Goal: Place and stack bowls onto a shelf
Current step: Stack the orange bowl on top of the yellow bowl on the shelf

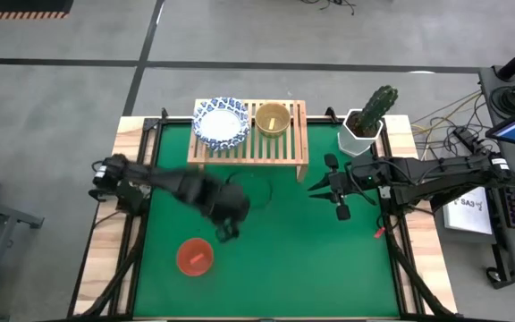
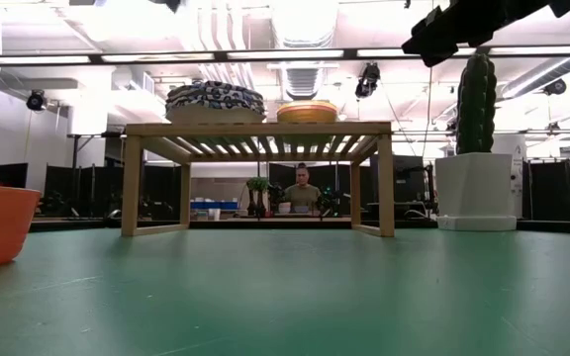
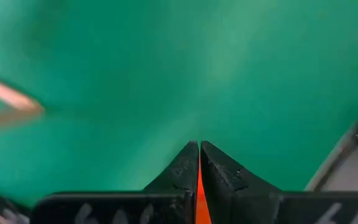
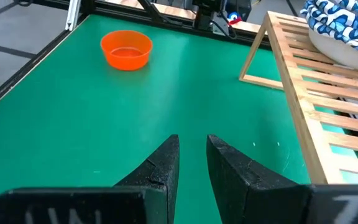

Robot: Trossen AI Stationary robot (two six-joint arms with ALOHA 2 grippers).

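A stack of white bowls with blue patterned rims [image 1: 221,122] stands on the left of the light-wood shelf's slatted top [image 1: 293,134]. A yellow bowl [image 1: 272,119] stands beside it on the same top. A red-orange bowl [image 1: 194,256] rests on the green table, near left, and also shows in the right wrist view [image 4: 126,50]. My left gripper [image 1: 229,233] hovers just right of and beyond it, shut and empty [image 3: 199,152]. My right gripper [image 1: 314,188] hangs off the shelf's near right corner, a little open and empty [image 4: 192,146]. The purple and green bowls do not show.
A white hexagonal pot with a cactus [image 1: 365,125] stands right of the shelf at the far edge. The table has raised black side rails [image 1: 105,241]. A person [image 2: 303,188] shows in the room beyond, seen under the shelf. Bare green table lies between the grippers.
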